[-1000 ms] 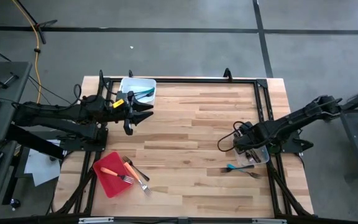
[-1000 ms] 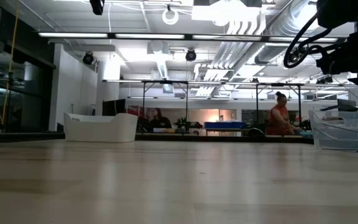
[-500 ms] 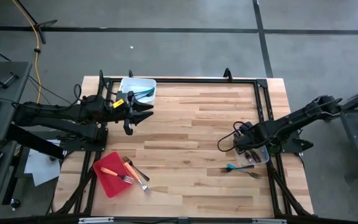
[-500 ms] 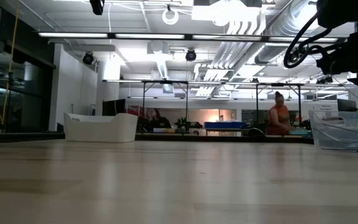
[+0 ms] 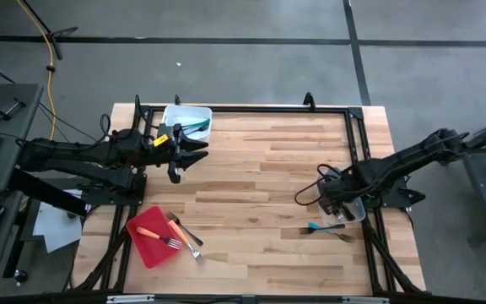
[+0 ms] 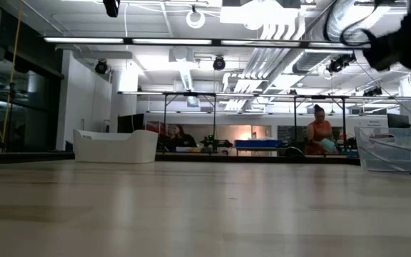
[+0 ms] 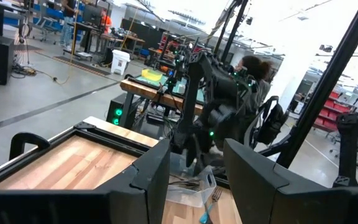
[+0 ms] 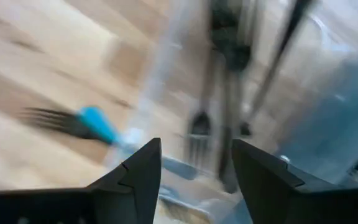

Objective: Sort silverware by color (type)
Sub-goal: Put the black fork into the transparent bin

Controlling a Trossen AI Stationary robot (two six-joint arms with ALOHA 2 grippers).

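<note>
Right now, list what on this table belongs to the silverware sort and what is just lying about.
Belongs to the job:
- teal-handled fork on the wood beside the clear plastic tub
- dark forks inside that tub
- teal utensils in the white tub
- orange and dark forks at the flat red tray

Lying about:
- yellow cable on the floor

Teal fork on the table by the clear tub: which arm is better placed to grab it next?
Probably right. The right gripper hovers open over the clear tub, just beside the teal fork. The left gripper waits across the table near the white tub.
</note>
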